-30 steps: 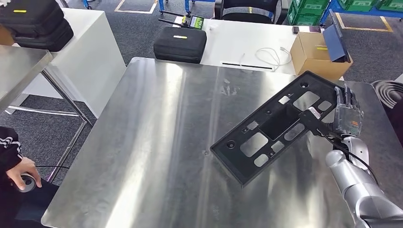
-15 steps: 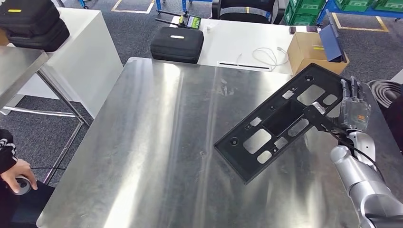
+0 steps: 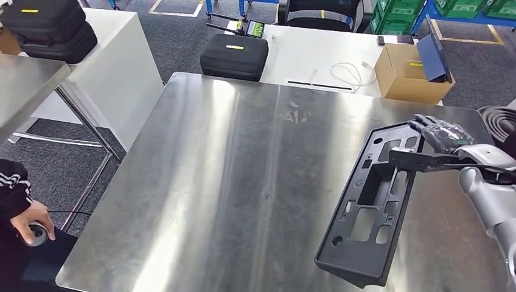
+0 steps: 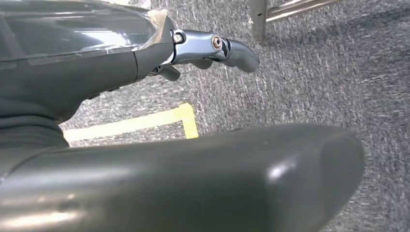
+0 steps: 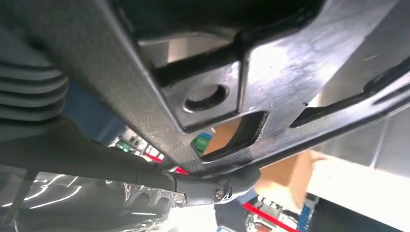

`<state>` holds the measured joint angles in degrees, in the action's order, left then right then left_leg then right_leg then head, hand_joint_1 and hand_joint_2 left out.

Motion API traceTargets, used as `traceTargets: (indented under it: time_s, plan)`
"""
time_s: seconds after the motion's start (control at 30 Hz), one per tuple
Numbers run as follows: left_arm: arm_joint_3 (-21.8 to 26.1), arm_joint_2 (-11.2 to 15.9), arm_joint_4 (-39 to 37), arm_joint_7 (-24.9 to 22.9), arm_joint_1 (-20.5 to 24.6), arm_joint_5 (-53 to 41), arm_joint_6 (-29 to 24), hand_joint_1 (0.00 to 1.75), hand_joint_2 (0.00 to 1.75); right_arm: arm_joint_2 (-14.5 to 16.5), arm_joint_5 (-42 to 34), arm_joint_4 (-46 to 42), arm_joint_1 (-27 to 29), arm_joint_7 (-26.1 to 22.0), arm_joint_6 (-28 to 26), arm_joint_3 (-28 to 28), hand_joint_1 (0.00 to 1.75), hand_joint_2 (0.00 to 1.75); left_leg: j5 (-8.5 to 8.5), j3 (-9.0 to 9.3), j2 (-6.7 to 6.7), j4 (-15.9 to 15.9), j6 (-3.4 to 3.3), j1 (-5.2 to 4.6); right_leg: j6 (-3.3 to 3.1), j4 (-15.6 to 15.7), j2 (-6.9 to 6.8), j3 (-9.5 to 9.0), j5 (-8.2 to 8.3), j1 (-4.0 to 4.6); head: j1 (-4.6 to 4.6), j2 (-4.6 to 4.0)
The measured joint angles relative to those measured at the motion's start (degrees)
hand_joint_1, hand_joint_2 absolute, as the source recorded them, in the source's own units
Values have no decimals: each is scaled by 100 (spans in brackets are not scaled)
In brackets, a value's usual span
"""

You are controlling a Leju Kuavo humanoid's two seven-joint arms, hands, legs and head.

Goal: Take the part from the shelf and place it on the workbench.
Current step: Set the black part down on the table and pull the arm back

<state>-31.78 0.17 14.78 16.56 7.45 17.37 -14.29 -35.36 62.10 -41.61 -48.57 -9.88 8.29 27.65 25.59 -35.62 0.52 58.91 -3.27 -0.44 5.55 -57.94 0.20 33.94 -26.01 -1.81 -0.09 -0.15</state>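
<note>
**Part over the bench, right hand in charge**

Hovering at the near right of the workbench (image 3: 243, 182), the black part (image 3: 371, 213) hangs tilted, low end at about five o'clock by the front edge, high end rising toward two o'clock. Whether that low corner touches the steel, I cannot tell. Its long axis runs near-to-far, leaning slightly right as it climbs, cut-out face turned up and left toward the bench centre. The right hand (image 3: 447, 137) grips the far, upper end, fingers wrapped over the rim; the right wrist view shows a finger (image 5: 212, 186) hooked under a frame bar. So the part stretches away from the hand toward seven o'clock, down and inward. Laying it flat looks like a matter of lowering that high end. The left hand (image 4: 212, 48) hangs over the carpet, fingers lightly curled, holding nothing. Further back, a black case (image 3: 234, 56) and a cardboard box (image 3: 411, 76) sit on the white table.
</note>
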Motion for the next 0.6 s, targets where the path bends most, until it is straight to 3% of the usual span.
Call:
traceTargets:
  time_s: [0.1, 0.13, 0.17, 0.23, 0.3, 0.33, 0.37, 0.4, 0.47, 0.5, 0.6]
  plan:
    - [0, 25, 0, -7, 5, -4, -2, 0, 0, -108, -42, -121, -83, -7, 54, 203, 0, 0, 19, -25, -1, 16, 69, 10, -119, 24, 16, -19, 17, -6, -13, 0]
    - [0, 31, 0, -8, 7, -9, -2, 0, 0, -133, -57, -158, -100, -5, 54, 252, 0, 0, 99, -73, -4, 122, 97, 19, -164, 28, 14, -25, 22, -22, -24, 0]
    - [0, 34, 0, -8, 9, -15, -2, 0, 0, -150, -70, -192, -119, -3, 53, 295, 0, 0, 238, -176, -7, 350, 127, 31, -209, 33, 13, -32, 29, -40, -33, 0]
    - [0, 34, 0, -8, 12, -29, -2, 0, 0, -179, -89, -238, -153, -4, 85, 362, 0, 0, 597, -522, -12, 1092, 176, 52, -264, 32, 10, -33, 29, -30, -51, 0]
    - [0, 33, 0, -8, 11, -44, -1, 0, 0, -205, -103, -252, -206, -56, 305, 457, 0, 0, 736, -799, -12, 1626, 192, 65, -273, 30, 11, -32, 26, -13, -51, 0]
    - [0, 33, 0, -8, 11, -59, -1, 0, 0, -234, -129, -256, -255, -99, 499, 531, 0, 0, 657, -803, -12, 1601, 186, 66, -273, 29, 12, -34, 25, -7, -52, 0]
    - [0, 34, 0, -10, 11, -78, 0, 0, 0, -275, -182, -266, -320, -137, 710, 626, 0, 0, 489, -696, -12, 1354, 168, 66, -272, 29, 14, -38, 25, -4, -52, 0]
    - [0, 36, 0, -14, 12, -103, 0, 0, 0, -333, -271, -289, -385, -160, 892, 728, 0, 0, 286, -514, -11, 965, 140, 66, -271, 29, 16, -42, 23, -4, -54, 0]
    - [0, 42, 0, -35, 16, -161, 0, 0, 0, -482, -533, -367, -479, -146, 1120, 915, 0, 0, 45, -157, -7, 268, 98, 54, -246, 25, 17, -27, 12, 31, -48, 0]
    - [0, 43, 0, -50, 16, -189, 1, 0, 0, -567, -674, -415, -493, -117, 1171, 993, 0, 0, 16, -70, -3, 101, 84, 44, -227, 29, 15, -18, 11, 48, -46, 0]
    - [2, 39, 4, -88, 14, -253, 4, 0, 0, -810, -977, -573, -429, -2, 1199, 1168, 0, 0, 4, -33, 6, 9, 18, 16, -147, 43, 0, -6, 1, 56, -43, 0]
